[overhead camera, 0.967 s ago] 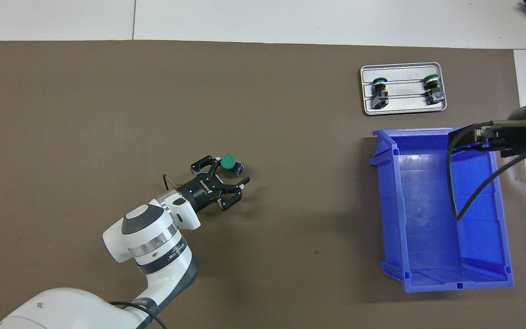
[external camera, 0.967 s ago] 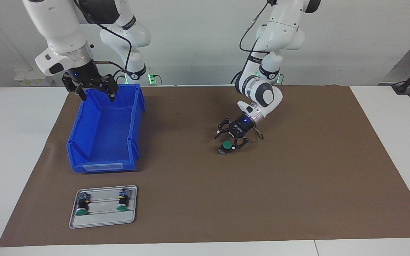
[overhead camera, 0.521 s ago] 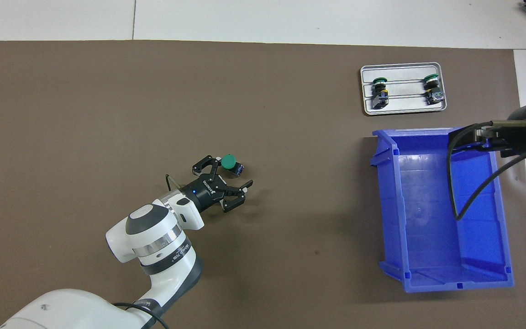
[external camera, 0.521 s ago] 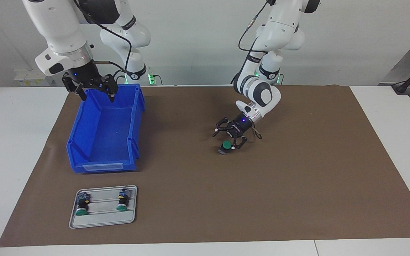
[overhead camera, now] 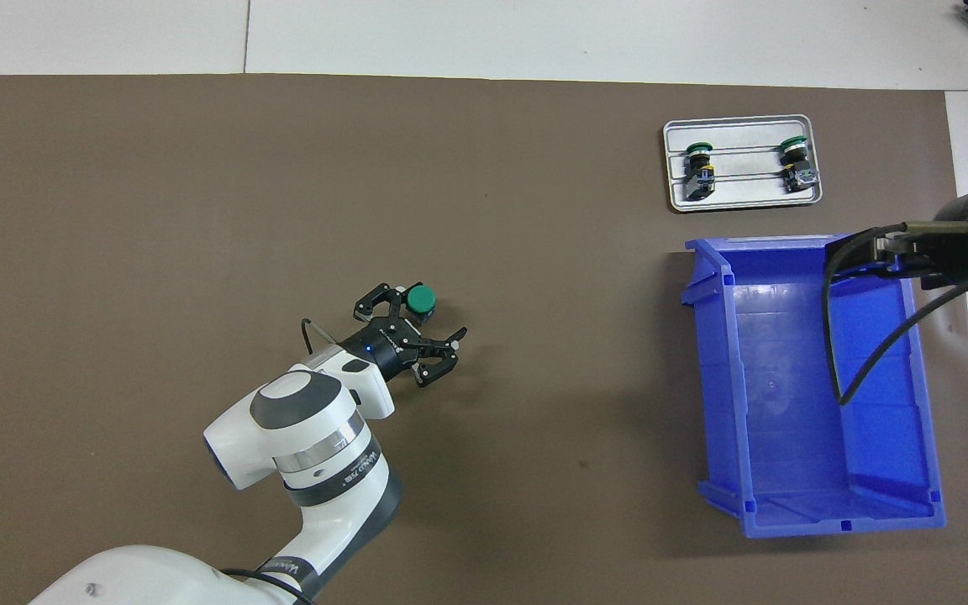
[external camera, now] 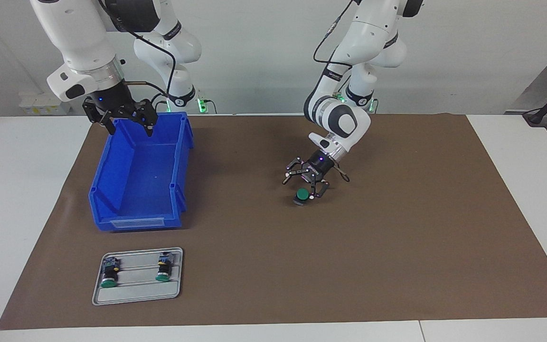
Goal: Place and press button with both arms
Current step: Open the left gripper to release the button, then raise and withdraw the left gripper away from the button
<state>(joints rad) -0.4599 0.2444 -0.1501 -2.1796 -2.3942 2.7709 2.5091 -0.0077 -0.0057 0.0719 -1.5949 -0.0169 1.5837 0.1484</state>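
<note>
the button (external camera: 303, 194) stands cap-up mid-table between the wide-spread fingers of the left gripper (external camera: 306, 182) – one brushing fingertip could topple it. the right gripper (external camera: 126, 122), open and empty, waits over the blue bin (external camera: 112, 190).

No lettering here is clear enough to read.

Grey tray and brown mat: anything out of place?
One green-capped push-button stands alone on the brown mat, cap up, under the open left gripper; two matching buttons lie in the grey tray.
</note>
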